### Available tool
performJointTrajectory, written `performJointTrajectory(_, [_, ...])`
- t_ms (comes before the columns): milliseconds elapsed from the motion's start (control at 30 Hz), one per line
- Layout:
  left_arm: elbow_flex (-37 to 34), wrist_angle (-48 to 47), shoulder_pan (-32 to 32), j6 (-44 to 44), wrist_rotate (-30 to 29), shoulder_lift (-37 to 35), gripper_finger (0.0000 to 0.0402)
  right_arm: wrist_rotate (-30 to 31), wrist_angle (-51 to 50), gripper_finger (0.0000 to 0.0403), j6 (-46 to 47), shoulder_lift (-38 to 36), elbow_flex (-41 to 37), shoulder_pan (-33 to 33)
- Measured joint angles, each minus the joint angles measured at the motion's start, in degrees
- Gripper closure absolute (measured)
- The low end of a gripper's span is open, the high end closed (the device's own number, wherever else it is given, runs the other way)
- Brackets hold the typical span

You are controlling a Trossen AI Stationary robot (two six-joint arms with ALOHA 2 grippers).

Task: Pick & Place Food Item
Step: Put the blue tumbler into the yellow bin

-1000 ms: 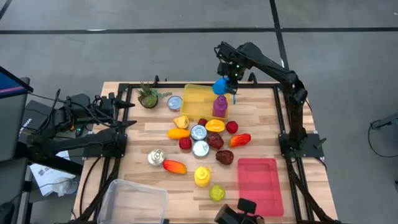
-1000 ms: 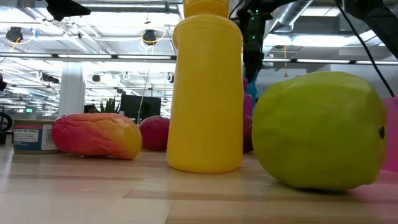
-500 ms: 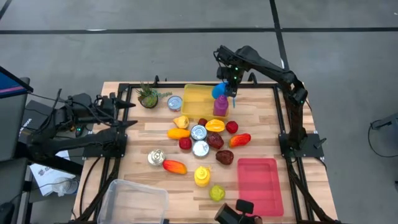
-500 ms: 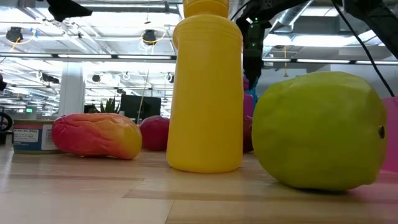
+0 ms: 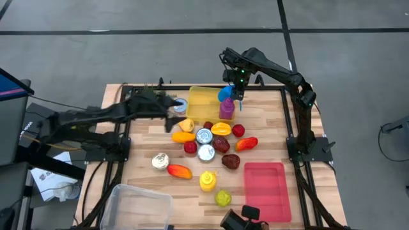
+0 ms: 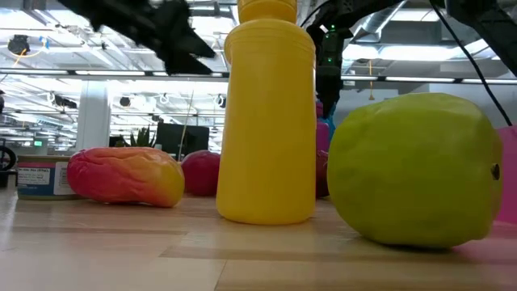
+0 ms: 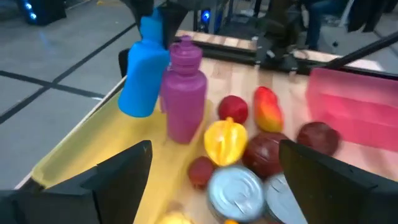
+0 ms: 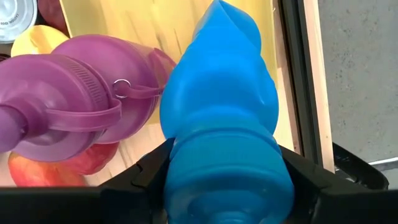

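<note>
My right gripper [image 5: 231, 82] is shut on a blue bottle [image 5: 224, 94] at the right rim of the yellow tray [image 5: 199, 105], by the table's far edge. A purple bottle [image 5: 226, 108] stands right beside the blue one, also seen as the purple bottle [image 8: 68, 106] in the right wrist view. My left gripper [image 5: 174, 114] is open and holds nothing. It hovers over the table left of the tray, near a can [image 5: 180, 105] and a yellow pepper [image 5: 186, 124]. Its wrist view looks across at the blue bottle [image 7: 144, 71] and the purple bottle [image 7: 185, 90]. My right gripper pinches the blue bottle by its neck end [image 8: 227, 180] between the two fingers [image 8: 146, 171]. The fingers come from above, pointing down. The bottle hangs below them, tilted, base [image 7: 137, 111] low over the tray's rim. Whether the base touches the tray, I cannot tell.
Fruit, peppers and cans crowd the table's middle [image 5: 211, 140]. A yellow bottle [image 5: 207, 181] and a green apple [image 5: 222, 198] stand near the near edge. A red tray [image 5: 265, 188] lies at the near right, a clear tub [image 5: 137, 204] at the near left, and a small plant [image 5: 152, 98] at the far left.
My left arm has swung in from the table's left edge toward the middle, and its open gripper now hangs left of the yellow tray. My right gripper with the blue bottle edged slightly toward the tray, then stayed still.
</note>
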Motion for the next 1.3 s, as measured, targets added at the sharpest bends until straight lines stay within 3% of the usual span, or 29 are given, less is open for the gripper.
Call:
performJointTrajectory(133, [3.5, 2.8, 2.8, 0.6, 0.0, 10.1, 0.008, -0.7, 0.2, 0.0209, -0.2, 0.0, 0.0, 0.0])
performJointTrajectory(300, [4.3, 8.9, 4.9, 0.6, 0.3, 13.9, 0.0089, -1.5, 0.6, 0.0209, -0.6, 0.0, 0.0, 0.0])
performJointTrajectory(800, [4.3, 10.9, 5.8, -1.8, 3.4, 12.6, 0.0092, -1.5, 0.1, 0.0195, -0.5, 0.0, 0.0, 0.3])
performJointTrajectory(1000, [4.3, 10.9, 5.8, -2.4, 5.3, 12.6, 0.0092, -1.5, 0.2, 0.0208, -1.5, 0.0, 0.0, 0.9])
performJointTrajectory(1300, [4.3, 10.9, 5.8, -2.5, 5.5, 12.6, 0.0092, -1.5, 0.3, 0.0172, -2.1, 0.0, 0.0, 1.0])
